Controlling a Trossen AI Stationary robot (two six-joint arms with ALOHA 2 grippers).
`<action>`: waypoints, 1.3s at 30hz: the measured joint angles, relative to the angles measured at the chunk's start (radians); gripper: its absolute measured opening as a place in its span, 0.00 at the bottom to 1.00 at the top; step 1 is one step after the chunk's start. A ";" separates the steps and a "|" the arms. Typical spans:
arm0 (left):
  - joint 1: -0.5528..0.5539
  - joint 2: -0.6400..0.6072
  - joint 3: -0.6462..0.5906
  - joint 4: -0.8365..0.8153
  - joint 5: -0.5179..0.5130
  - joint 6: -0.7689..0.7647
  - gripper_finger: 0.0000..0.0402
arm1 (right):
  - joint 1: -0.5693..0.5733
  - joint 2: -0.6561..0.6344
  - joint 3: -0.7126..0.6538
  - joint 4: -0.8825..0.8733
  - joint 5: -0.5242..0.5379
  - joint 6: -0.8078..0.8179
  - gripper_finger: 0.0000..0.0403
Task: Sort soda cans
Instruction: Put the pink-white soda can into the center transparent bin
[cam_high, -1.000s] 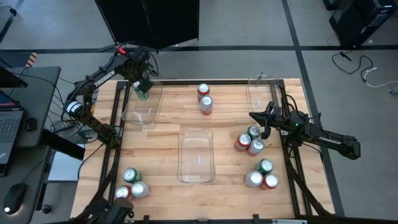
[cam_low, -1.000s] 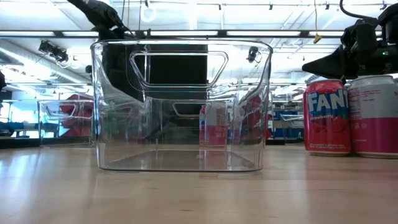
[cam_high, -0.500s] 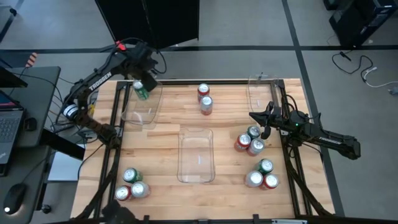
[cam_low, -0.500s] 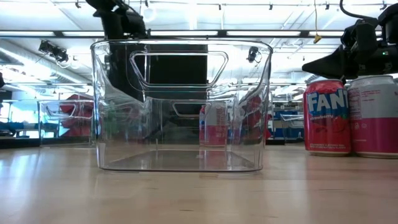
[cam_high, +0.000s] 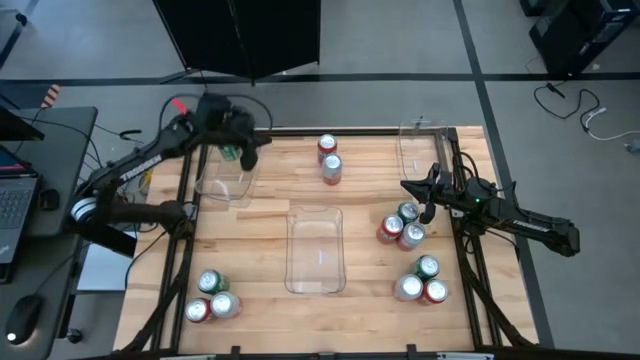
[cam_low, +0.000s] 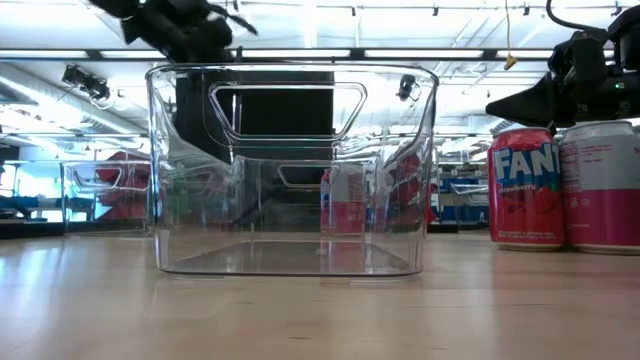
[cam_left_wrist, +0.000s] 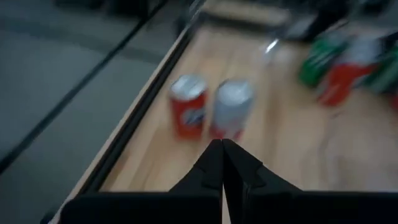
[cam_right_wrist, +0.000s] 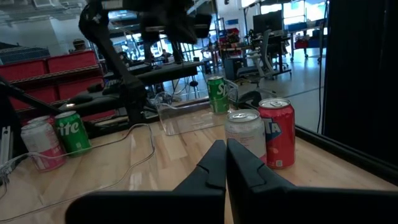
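My left gripper (cam_high: 248, 152) hangs shut and empty over the far-left clear bin (cam_high: 226, 182); its wrist view shows the fingertips (cam_left_wrist: 222, 155) meeting. A green can (cam_high: 230, 153) stands upright on that bin's floor, also seen as the green can (cam_right_wrist: 216, 93) in the right wrist view. A red can (cam_high: 327, 146) and a silver can (cam_high: 331, 168) stand at the far middle. Three-can groups stand at the right (cam_high: 402, 226), the near right (cam_high: 422, 282) and the near left (cam_high: 211, 297). My right gripper (cam_high: 408, 187) waits shut at the right edge.
A clear bin (cam_high: 316, 250) stands at the table's centre and another clear bin (cam_high: 415, 150) at the far right; both look empty. A black frame runs round the tabletop. Bare wood lies between the centre bin and the can groups.
My left gripper has let go of the green can, which stays standing in the far-left bin. The gripper has risen, tipped from pointing down to nearly level, swung toward the table's middle and shut.
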 joint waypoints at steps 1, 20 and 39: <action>-0.017 -0.030 -0.046 0.056 0.021 -0.018 0.01 | 0.000 0.000 0.000 0.000 0.000 0.000 0.00; -0.295 -0.375 -0.536 0.561 0.068 -0.151 0.01 | 0.000 0.000 0.000 0.064 0.013 0.000 0.00; -0.357 -0.377 -0.608 0.629 0.064 -0.098 0.01 | 0.037 0.126 0.000 0.317 0.037 0.096 0.03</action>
